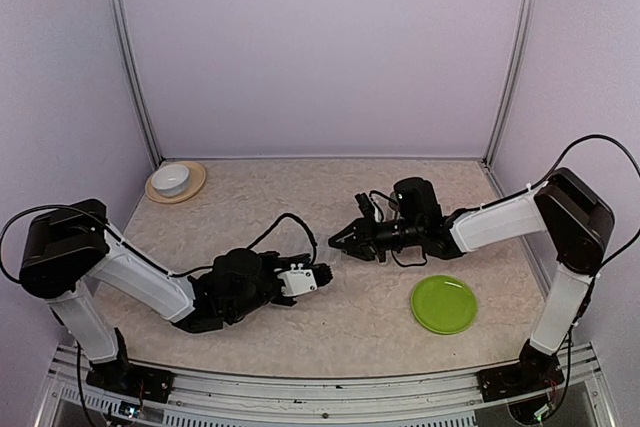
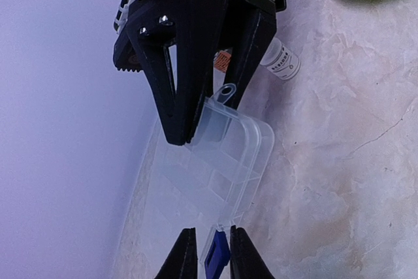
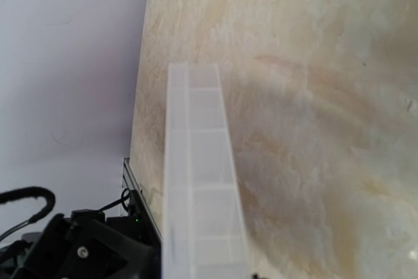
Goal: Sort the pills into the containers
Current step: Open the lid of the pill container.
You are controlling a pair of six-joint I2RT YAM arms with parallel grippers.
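Early days, by the look of it. Starting at the left pincer [image 2: 212,243]: drawn together on the dark blue latch [image 2: 217,262] at the near end of the clear compartment box [image 2: 225,161], fingers [image 2: 186,256] snug on either side of it. Just beyond those fingertips, the box itself, apparently up off the desk [image 1: 300,197] and bridging the gap to the right pincer [image 2: 209,121]. That one clamped on the box's far end, beside the small hang tab [image 2: 225,93]. Lid seemingly down; compartments bare as far as the plastic lets on. No pills to be made out in any view, so none sorted yet. Probably everything left to do: freeing the latch, raising the lid, fetching pills, dropping them in compartment by compartment. Behind the right pincer, down on the desk, a small white bottle [image 2: 282,62] and a glimpse of orange label [image 2: 222,62]; likely the supply, contents hidden. As for the surface: beige, marbled, matt. Well away to the left of the left pincer, toward the back corner, a white bowl [image 1: 172,177] on a tan saucer [image 1: 195,187]. Near the right pincer, on its near right side, a lime-green plate [image 1: 444,304]. Around it all, pale lilac walls [image 1: 320,47] and aluminium posts [image 1: 130,67] at the back corners.
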